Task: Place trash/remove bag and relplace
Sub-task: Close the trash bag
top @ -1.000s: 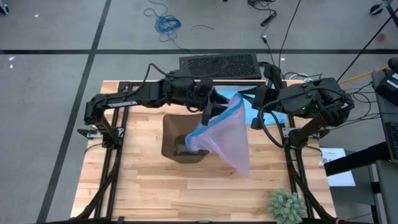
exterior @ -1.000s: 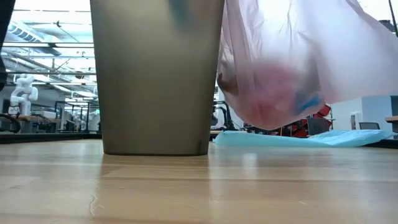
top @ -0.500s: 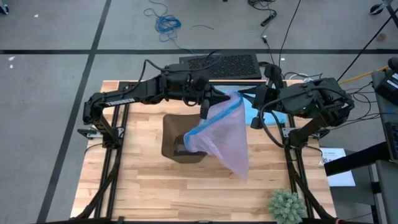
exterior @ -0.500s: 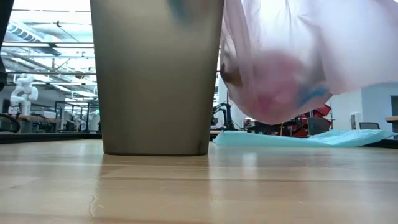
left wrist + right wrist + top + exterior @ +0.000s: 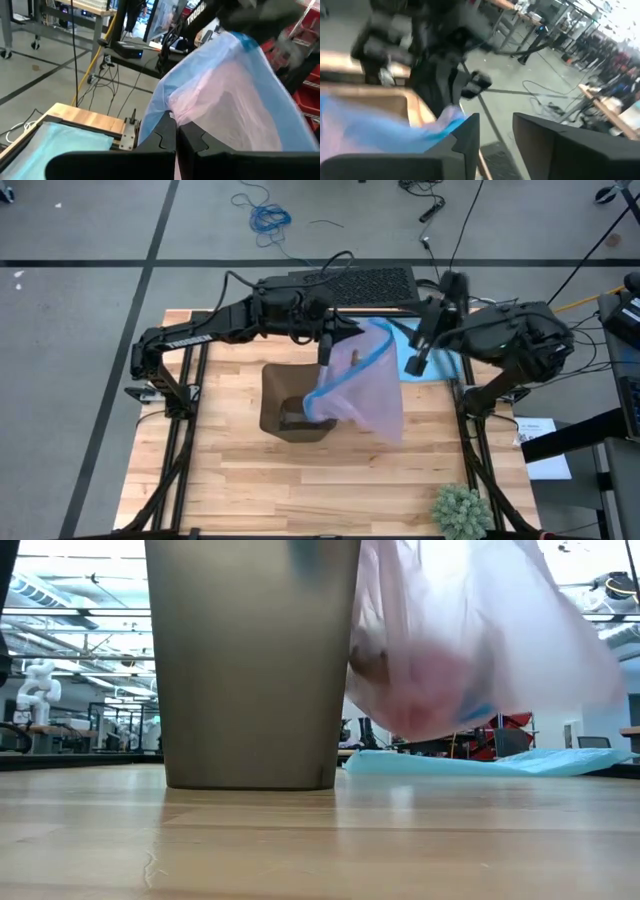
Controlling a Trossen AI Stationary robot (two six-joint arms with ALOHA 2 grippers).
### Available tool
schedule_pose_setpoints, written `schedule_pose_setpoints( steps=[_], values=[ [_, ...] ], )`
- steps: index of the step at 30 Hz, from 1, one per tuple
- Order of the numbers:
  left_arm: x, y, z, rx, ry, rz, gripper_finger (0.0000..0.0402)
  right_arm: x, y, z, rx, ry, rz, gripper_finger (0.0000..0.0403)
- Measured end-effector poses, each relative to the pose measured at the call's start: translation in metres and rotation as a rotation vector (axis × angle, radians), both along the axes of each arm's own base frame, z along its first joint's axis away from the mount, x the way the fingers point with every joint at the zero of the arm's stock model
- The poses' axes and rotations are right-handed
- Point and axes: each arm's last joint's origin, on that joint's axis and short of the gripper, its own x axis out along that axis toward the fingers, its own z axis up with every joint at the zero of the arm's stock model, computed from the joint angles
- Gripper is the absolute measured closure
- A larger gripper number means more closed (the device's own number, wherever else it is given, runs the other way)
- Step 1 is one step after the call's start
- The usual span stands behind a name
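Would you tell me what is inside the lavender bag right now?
Through the bag, dark and pinkish lumps with a blue patch show near its bottom; the hazy film hides what they are.

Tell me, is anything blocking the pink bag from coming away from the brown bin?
Nothing visible. The left gripper is shut on the thin lavender-pink plastic bag, which hangs clear beside the tall brown bin, above bare wooden table.

Lighting even, diffuse, from overhead; the table shows only soft shadows under the arms. Low view: bright windows behind blow out to white; the bin stands backlit, dark. The bag glows translucent, smeared with motion blur. Right wrist view heavily blurred at left. Left wrist view sharper, far background soft.
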Motion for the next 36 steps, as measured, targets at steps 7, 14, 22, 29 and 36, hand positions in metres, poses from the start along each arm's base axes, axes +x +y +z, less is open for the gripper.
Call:
schedule_pose_setpoints(
  steps=[7,14,22,29,36],
  values=[
    [0.000,0.000,-0.003,0.013,0.027,-0.002,0.0401,-0.031,-0.009,0.014,0.259,-0.217,-0.032,0.0280],
    [0.000,0.000,-0.003,0.017,0.028,-0.002,0.0401,-0.041,-0.010,0.017,0.683,-0.351,0.059,0.0283],
    [0.000,0.000,-0.003,0.022,0.029,-0.001,0.0401,-0.004,-0.001,0.003,0.863,-0.308,0.038,0.0284],
    [0.000,0.000,-0.004,0.025,0.036,-0.001,0.0402,-0.001,-0.008,0.000,0.914,-0.330,-0.038,0.0293],
    [0.000,0.000,-0.004,0.042,0.034,-0.002,0.0402,0.003,-0.007,-0.005,0.926,-0.285,-0.045,0.0365]
  ],
)
